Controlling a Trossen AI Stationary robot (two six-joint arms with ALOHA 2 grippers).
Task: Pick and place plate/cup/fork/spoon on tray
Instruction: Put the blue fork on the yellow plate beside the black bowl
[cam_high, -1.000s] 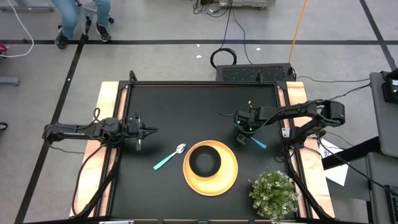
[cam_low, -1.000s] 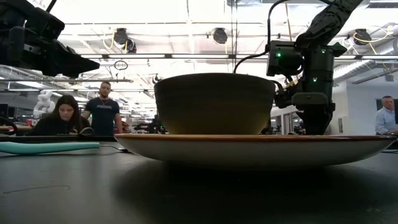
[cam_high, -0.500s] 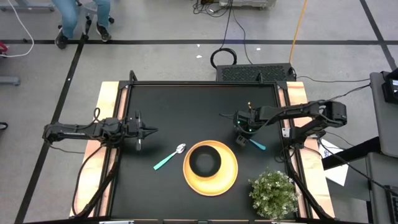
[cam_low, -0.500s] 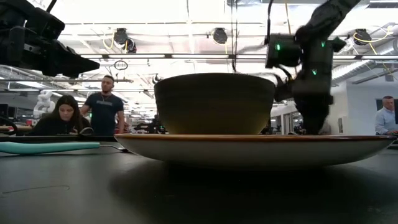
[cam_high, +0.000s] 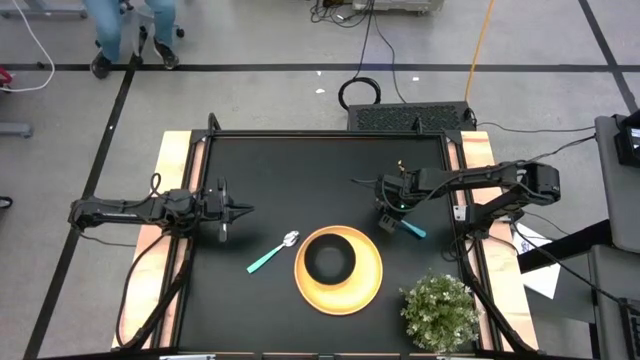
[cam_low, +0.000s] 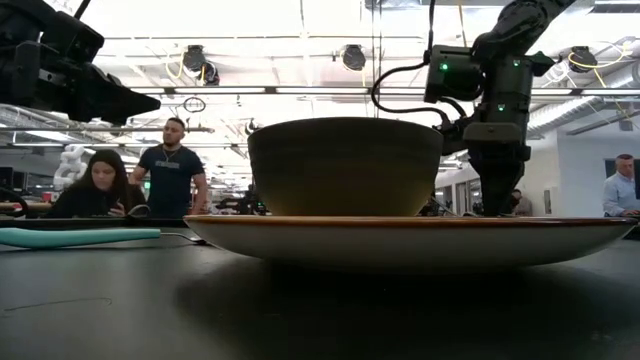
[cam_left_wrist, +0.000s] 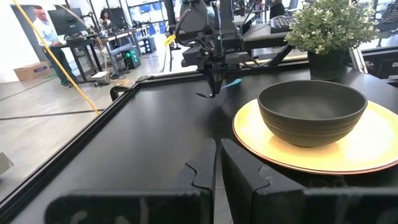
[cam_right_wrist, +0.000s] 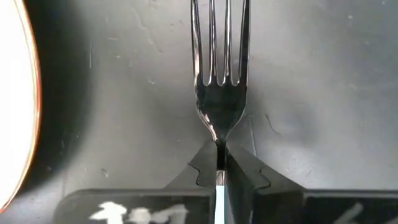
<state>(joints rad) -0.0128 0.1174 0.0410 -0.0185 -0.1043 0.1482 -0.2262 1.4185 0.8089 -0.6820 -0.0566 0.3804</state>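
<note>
The yellow tray (cam_high: 365, 285) lies at the table's near middle, and the dark cup (cam_high: 330, 262) stands in it; both show in the left wrist view, cup (cam_left_wrist: 311, 112) on tray (cam_left_wrist: 373, 146). The spoon (cam_high: 272, 253) lies flat on the table left of the tray. My right gripper (cam_high: 388, 222) stands right of the tray's far side, pointing down, shut on the fork (cam_right_wrist: 219, 99). The fork's teal handle (cam_high: 413, 230) sticks out toward the table's right. My left gripper (cam_high: 243, 210) is shut and empty above the table's left part. My right gripper pinches the fork's thin neck (cam_right_wrist: 219, 149), just behind the tines, between its two fingers (cam_right_wrist: 239, 171). The fingers come from above and close on the fork from both sides. The tines (cam_left_wrist: 212, 87) point left across the table, and I cannot tell whether their tips touch it.
A potted plant (cam_high: 438, 310) stands at the table's near right corner, close to the tray. The table has raised wooden edges (cam_high: 170, 240) on both sides. People stand and sit in the room beyond the table (cam_low: 165, 180).
My right gripper has risen a little with the fork, as the low view shows. It stays beside the tray's far right side. Tray, cup and spoon have kept still.
</note>
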